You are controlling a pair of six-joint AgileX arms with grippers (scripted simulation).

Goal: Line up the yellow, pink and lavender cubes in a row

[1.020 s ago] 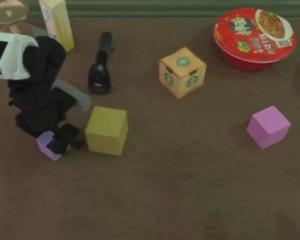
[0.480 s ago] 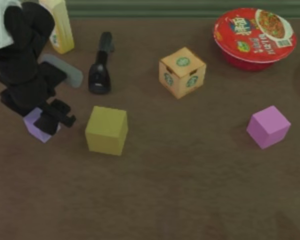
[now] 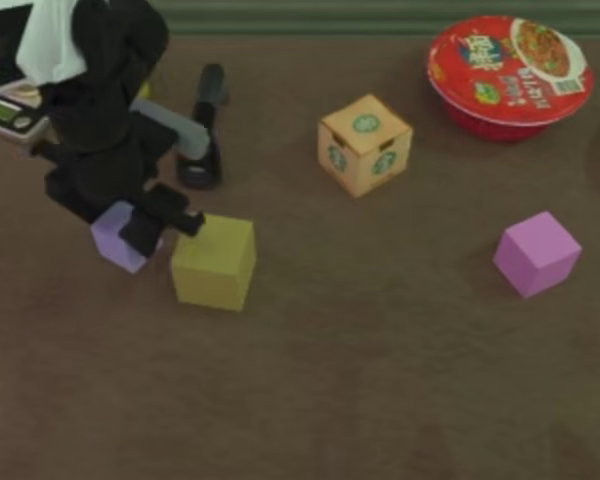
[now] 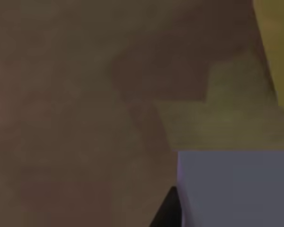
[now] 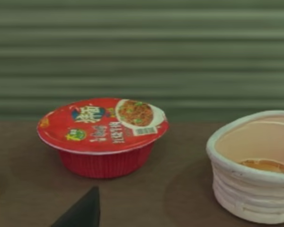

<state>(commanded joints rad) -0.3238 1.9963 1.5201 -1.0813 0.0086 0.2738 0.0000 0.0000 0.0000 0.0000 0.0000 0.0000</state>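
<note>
My left gripper (image 3: 130, 230) is shut on the small lavender cube (image 3: 113, 238) and holds it above the table, close by the left side of the yellow cube (image 3: 213, 262). The left wrist view shows the lavender cube (image 4: 236, 189) large against one dark fingertip (image 4: 168, 213), with the yellow cube (image 4: 227, 123) just beyond it. The pink cube (image 3: 536, 253) rests alone at the right of the table. My right arm is outside the top view, and its wrist camera faces the back of the table.
An orange-tan box with green logos (image 3: 365, 145) stands at the back middle. A red noodle bowl (image 3: 508, 70) sits at the back right, and a black handheld scanner (image 3: 200, 140) lies behind the yellow cube. A white ribbed bowl (image 5: 255, 165) is beside the red bowl (image 5: 103, 135).
The left gripper carried the lavender cube away from the table's front and left, then swung right, ending close to the yellow cube's left side. The other cubes stayed put.
</note>
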